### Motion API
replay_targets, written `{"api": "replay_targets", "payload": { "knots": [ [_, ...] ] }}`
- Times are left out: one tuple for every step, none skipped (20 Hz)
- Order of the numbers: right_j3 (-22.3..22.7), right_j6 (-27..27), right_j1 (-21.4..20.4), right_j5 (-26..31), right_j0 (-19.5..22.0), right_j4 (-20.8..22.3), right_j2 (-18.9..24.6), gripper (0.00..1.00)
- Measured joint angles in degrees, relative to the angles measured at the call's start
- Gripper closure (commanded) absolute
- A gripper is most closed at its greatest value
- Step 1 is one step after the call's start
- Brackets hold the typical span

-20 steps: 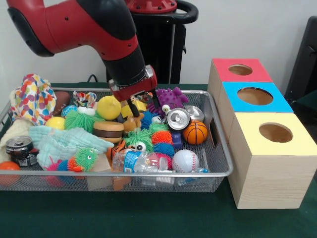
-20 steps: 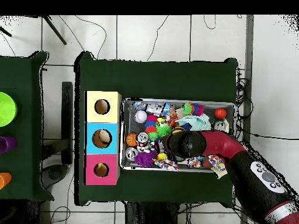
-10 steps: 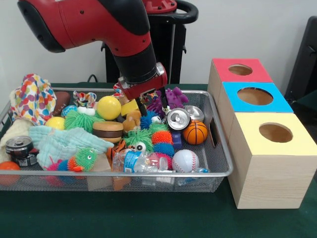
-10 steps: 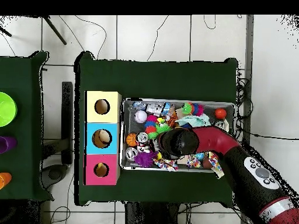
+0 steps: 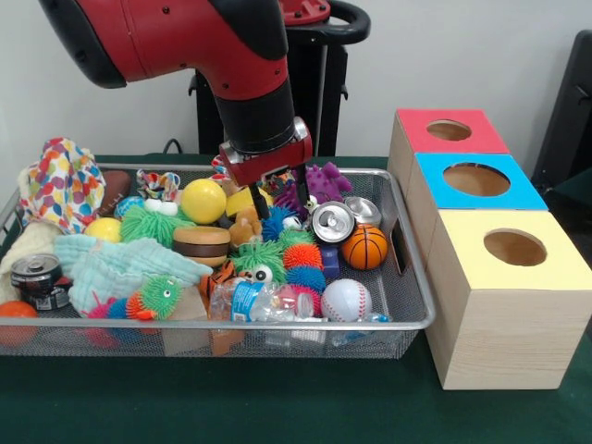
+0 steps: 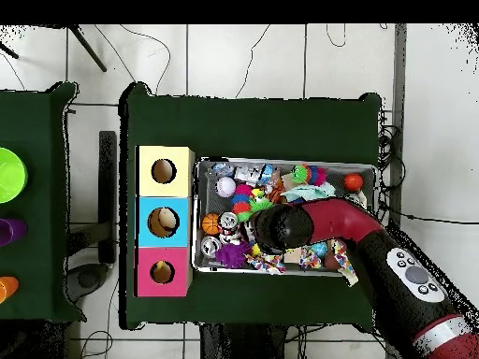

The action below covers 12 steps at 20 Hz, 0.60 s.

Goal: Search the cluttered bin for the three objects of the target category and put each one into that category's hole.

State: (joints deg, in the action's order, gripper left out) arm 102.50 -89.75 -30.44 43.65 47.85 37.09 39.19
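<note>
A plain pale wall (image 5: 462, 55) is seen behind a table (image 5: 277, 407) covered in dark green cloth. A dark chair back (image 5: 569, 111) is glimpsed at the right edge of the front view. From overhead, a floor (image 6: 243, 65) of large light tiles divided by dark seams is shown, crossed by thin black cables (image 6: 140, 42). A second green-covered table (image 6: 37, 206) is placed to the left, on which green (image 6: 9, 175), purple (image 6: 7, 231) and orange (image 6: 6, 288) round items are set. Even, diffuse light is cast throughout.
</note>
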Motion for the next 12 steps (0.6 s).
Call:
{"api": "replay_targets", "payload": {
  "knots": [
    [-0.12,0.0,-0.24,0.0,-0.26,0.65,0.0,0.0],
    [-0.24,0.0,-0.47,0.0,-0.52,1.29,0.01,0.0],
    [-0.28,0.0,-0.6,0.0,-0.62,1.56,0.01,0.0],
    [-0.32,0.0,-0.72,0.0,-0.72,1.83,0.01,0.0],
    [-0.41,0.0,-1.1,0.01,-0.89,2.48,0.0,0.0],
    [-0.44,0.0,-1.35,0.01,-0.93,2.68,0.0,0.0],
    [-0.47,0.0,-1.6,0.01,-0.97,2.88,0.0,0.0],
    [-0.5,0.0,-1.74,0.01,-0.99,2.93,0.0,0.0],
    [-0.55,0.0,-1.88,0.01,-1.01,2.95,0.0,0.0],
    [-0.7,0.0,-2.16,0.01,-1.08,3.0,0.0,0.0],
    [-0.79,0.0,-2.26,0.01,-1.12,3.01,0.0,0.0],
    [-0.92,0.0,-2.39,0.01,-1.17,3.04,0.0,0.0]
  ]
}}
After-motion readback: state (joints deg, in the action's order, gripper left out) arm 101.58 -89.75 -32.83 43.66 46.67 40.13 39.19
